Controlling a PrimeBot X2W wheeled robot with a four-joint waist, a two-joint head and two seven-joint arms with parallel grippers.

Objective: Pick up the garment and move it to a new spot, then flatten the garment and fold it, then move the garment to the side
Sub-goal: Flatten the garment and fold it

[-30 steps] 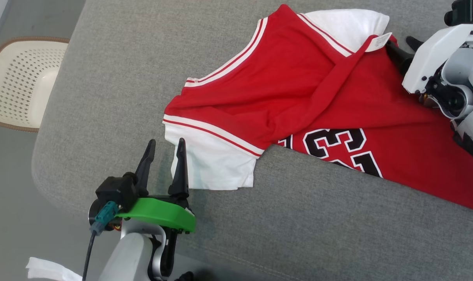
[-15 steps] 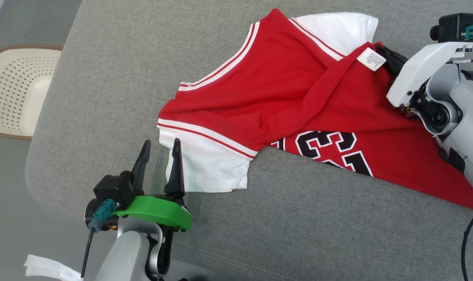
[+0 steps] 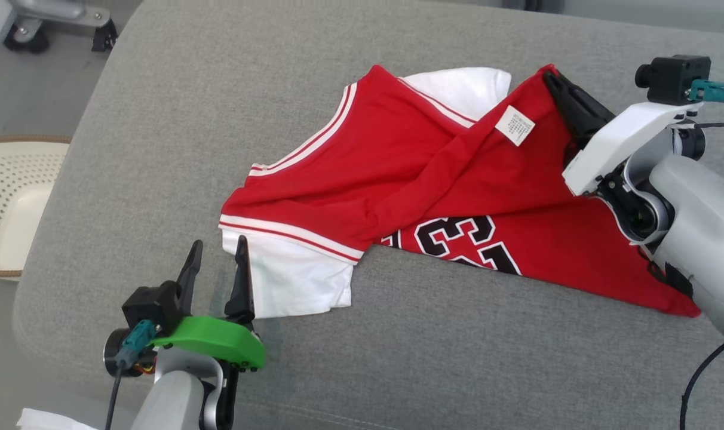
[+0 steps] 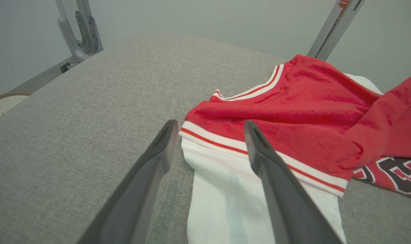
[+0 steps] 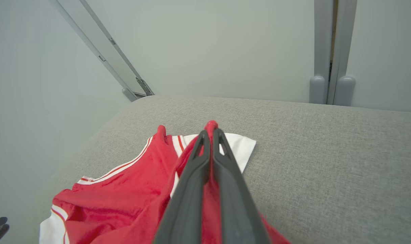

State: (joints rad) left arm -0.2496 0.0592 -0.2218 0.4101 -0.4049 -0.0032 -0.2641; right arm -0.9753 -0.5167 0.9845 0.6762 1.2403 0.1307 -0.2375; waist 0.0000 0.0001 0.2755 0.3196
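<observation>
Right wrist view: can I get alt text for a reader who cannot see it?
The right gripper, its two dark fingers shut, pinches a raised fold of the red jersey with white trim above a grey cushion. Metal frame bars stand behind against a pale wall.

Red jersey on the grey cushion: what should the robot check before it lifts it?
1. Right gripper shut on the jersey's edge: ok.
2. Left gripper open: ok.
3. Left gripper gripping the white sleeve: not ok, fingers only straddle its edge.
4. Jersey lying flat: not ok, bunched.
5. Bare grey cushion nearby for a new spot: ok.
6. Grip firm enough for lifting: cannot tell.
</observation>
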